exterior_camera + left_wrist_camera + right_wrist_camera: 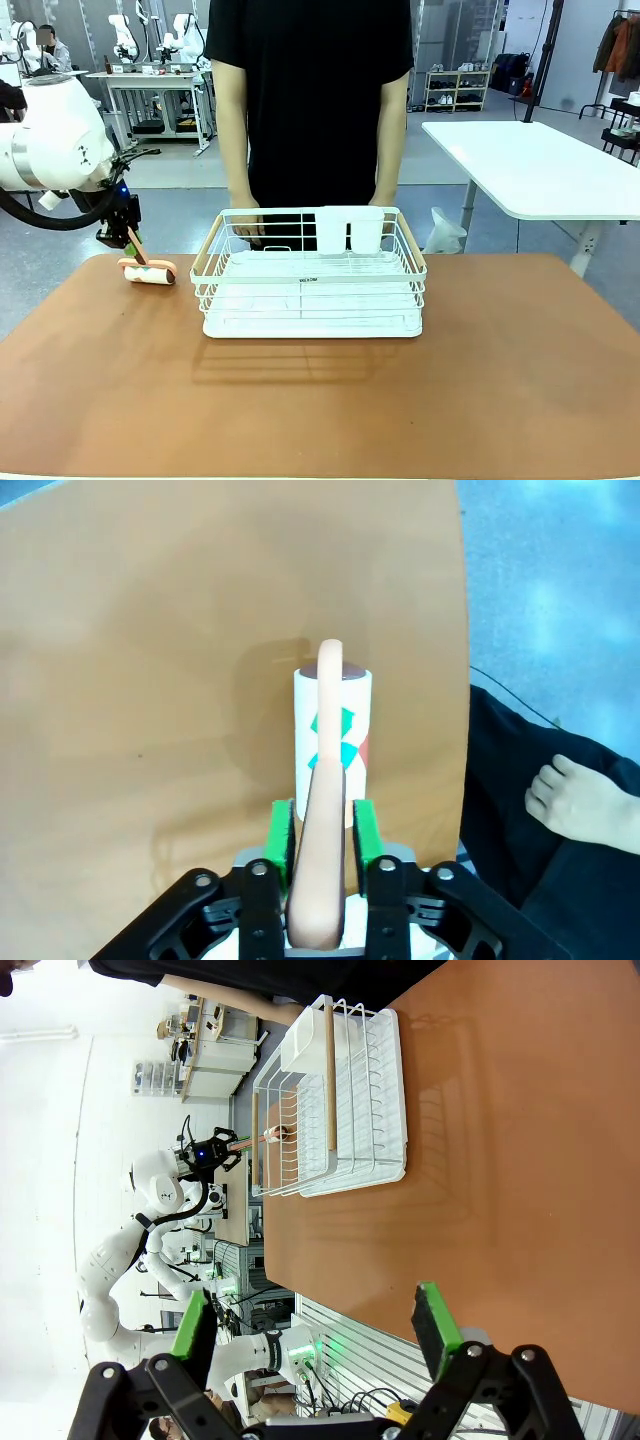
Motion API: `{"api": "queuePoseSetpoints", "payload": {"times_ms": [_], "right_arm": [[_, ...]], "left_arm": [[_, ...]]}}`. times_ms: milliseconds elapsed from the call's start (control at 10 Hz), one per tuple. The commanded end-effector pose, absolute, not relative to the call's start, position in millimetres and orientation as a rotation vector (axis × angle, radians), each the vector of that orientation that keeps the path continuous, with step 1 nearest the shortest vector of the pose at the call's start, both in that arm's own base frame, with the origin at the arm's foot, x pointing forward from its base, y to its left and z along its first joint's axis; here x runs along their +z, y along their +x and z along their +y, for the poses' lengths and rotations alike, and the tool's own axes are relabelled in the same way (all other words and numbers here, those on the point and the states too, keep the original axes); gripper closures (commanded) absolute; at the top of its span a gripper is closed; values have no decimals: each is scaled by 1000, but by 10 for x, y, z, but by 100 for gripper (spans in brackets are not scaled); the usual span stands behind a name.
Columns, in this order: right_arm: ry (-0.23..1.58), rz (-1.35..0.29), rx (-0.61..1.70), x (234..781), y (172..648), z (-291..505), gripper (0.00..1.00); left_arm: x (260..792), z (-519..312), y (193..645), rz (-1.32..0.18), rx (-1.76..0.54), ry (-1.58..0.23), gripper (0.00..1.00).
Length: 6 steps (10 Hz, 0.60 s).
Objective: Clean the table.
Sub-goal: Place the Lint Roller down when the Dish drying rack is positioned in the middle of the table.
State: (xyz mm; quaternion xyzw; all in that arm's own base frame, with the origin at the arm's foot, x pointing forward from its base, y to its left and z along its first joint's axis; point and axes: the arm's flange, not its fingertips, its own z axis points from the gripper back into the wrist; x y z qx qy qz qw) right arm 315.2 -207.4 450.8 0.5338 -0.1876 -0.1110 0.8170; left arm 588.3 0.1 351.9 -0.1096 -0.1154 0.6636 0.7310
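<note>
A lint roller, with a white roll and a peach handle, rests on the reddish-brown table at the far left, left of the white wire rack. My left gripper stands over it. In the left wrist view the green pads press against both sides of the handle, and the roll lies on the table beyond. My right gripper hangs high over the table, open, with nothing between its fingers.
A person in black stands at the far side with both hands at the rack's back edge. A white cup holder sits in the rack's far side. A white-topped table stands off to the right.
</note>
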Motion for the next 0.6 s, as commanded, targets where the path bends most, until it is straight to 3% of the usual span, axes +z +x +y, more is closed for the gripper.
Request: {"api": "queuePoseSetpoints", "payload": {"times_ms": [0,100,200,500], "right_arm": [[1150,-411,-234,4543,3138,-2065,0],[1150,-411,-234,4543,3138,-2065,0],[1150,-411,-234,4543,3138,-2065,0],[1150,-411,-234,4543,3138,-2065,0]], "left_arm": [[3510,-8,5726,-239,1508,-242,22],[3489,-18,5661,-228,1508,-221,7],[3471,-44,5584,-171,1517,-209,0],[3406,-102,5359,-129,1548,-133,0]]}}
